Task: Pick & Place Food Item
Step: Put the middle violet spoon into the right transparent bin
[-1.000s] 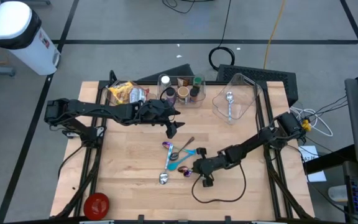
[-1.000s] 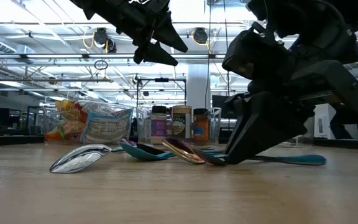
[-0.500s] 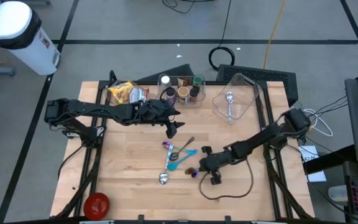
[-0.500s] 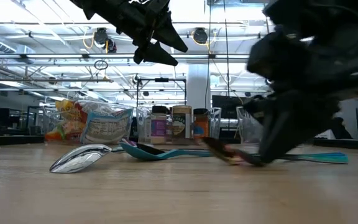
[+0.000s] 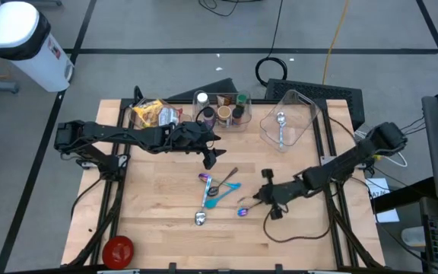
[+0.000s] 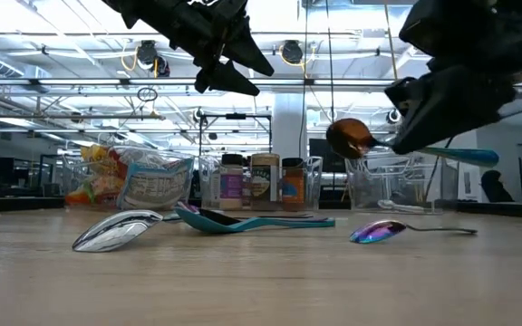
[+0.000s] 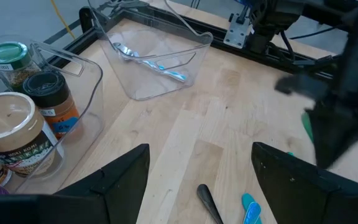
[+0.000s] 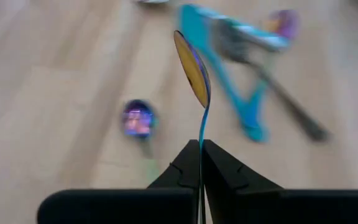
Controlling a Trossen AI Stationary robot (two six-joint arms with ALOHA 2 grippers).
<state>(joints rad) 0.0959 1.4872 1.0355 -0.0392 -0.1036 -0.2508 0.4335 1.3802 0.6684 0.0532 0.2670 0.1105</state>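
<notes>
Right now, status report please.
Right gripper shut on teal-handled bronze-bowled spoon, lifted off table. Left gripper open, waiting above. Iridescent spoon lies below.

A slim spoon (image 8: 193, 74) with a bronze-gold bowl and a teal handle hangs above the worktop (image 5: 158, 221), clamped by its handle in the right pincer (image 8: 201, 163), its bowl pointing away from the pincer and turned on edge. Below it, the other spoons (image 5: 217, 190) lie in a loose cluster mid-worktop, an iridescent purple spoon (image 6: 383, 232) a little apart from them.
</notes>
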